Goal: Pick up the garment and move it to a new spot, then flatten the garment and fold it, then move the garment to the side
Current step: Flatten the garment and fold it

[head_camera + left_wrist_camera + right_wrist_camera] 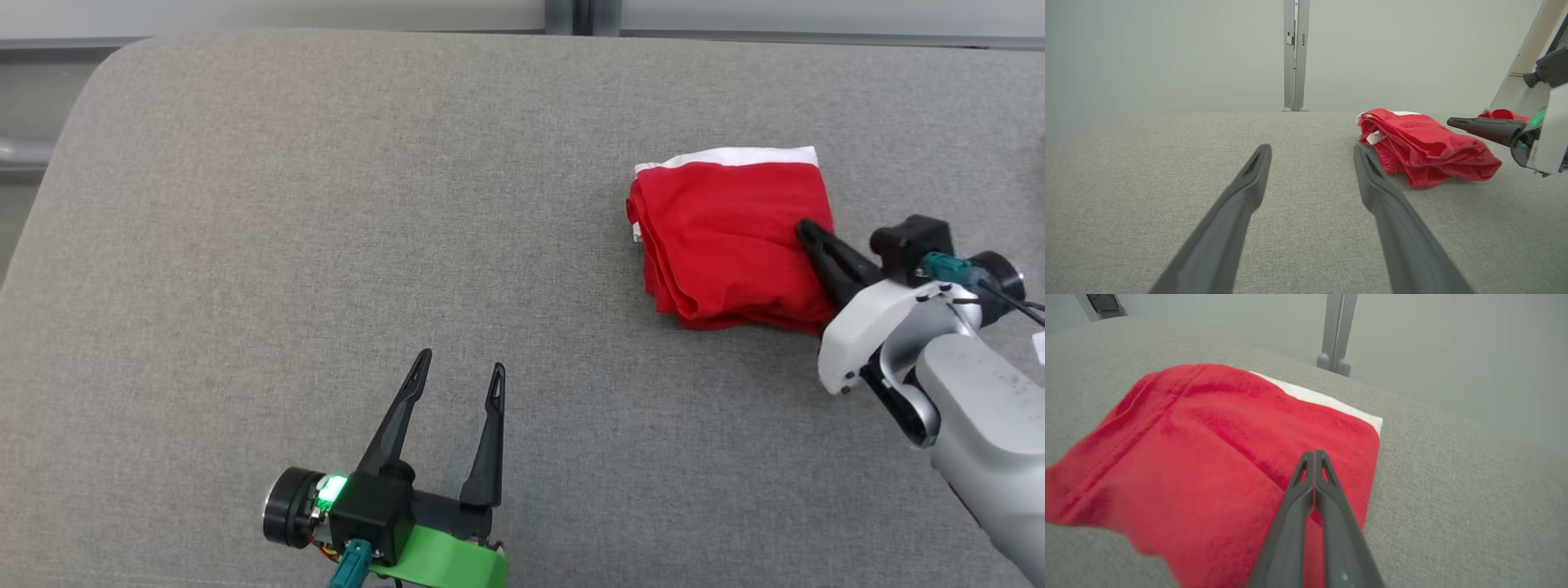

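Folded red cloth garment (pixel 727 237) likely limp; pinch all layers at its edge; your right gripper (pixel 804 230) closed, left gripper (pixel 460 363) wide.

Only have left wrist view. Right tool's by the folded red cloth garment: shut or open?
Observer: Shut. In right wrist view the right tool has both fingers pressed together over the folded red cloth garment, with no cloth visible between the tips.
Operator: Where on it?
Observer: In head view the tips lie over it by its right edge, about halfway along.
Operator: Fold tidy?
Observer: From above it's a rough rectangle, with a white band along the far edge.
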You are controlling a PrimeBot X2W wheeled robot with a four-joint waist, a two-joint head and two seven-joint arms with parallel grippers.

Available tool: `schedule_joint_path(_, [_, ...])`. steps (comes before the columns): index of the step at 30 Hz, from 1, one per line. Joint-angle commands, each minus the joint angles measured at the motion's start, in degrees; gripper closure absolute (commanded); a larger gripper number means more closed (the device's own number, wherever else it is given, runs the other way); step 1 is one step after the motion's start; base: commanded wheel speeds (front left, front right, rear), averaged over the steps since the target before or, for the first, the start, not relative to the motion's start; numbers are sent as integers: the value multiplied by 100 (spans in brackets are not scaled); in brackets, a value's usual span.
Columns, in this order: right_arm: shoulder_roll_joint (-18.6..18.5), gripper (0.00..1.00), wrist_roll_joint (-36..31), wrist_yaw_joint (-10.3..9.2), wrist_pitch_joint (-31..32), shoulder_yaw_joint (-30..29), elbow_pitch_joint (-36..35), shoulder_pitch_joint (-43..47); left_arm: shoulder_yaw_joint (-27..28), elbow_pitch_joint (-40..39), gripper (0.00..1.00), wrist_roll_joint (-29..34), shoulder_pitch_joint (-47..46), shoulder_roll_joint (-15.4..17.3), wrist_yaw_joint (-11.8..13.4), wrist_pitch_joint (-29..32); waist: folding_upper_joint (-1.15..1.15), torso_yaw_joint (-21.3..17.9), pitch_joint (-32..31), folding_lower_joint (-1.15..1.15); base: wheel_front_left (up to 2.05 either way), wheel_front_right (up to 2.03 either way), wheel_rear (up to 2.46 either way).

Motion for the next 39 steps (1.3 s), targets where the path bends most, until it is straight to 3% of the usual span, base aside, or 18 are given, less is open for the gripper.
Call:
schedule_joint_path(1, [-12, 100, 229, -10, 91, 271, 35, -50, -12, 6, 0, -9, -115, 8, 34, -27, 0, 47, 49, 0, 0, 0, 0])
schedule_joint_path(10, [-291, 100, 1698, -10, 134, 1646, -537, 30, -18, -18, 0, -13, -136, 8, 48, -27, 0, -19, 57, 0, 0, 0, 0])
schedule_joint_path(16, [-374, 100, 2613, -11, -49, 2110, -1339, -202, -18, -49, 0, 29, -176, 8, 14, -27, 0, -29, 115, 0, 0, 0, 0])
schedule_joint_path(19, [-377, 100, 2454, -10, -218, 1921, -1208, -481, -59, -71, 0, 25, -216, 8, 10, -27, 0, 9, 184, 0, 0, 0, 0])
schedule_joint_path(27, [495, 100, 1219, -8, -286, 1033, 447, -969, -248, -68, 0, -108, -365, 8, 44, -27, 0, 310, 358, 0, 0, 0, 0])
schedule_joint_path(32, [919, 100, 752, -8, -285, 820, 1150, -874, -334, -76, 0, -179, -413, 8, 103, -27, 0, 469, 415, 0, 0, 0, 0])
schedule_joint_path(39, [1162, 100, 513, -8, -272, 659, 1757, -775, -380, -70, 0, -246, -458, 8, 151, -27, 0, 510, 445, 0, 0, 0, 0])
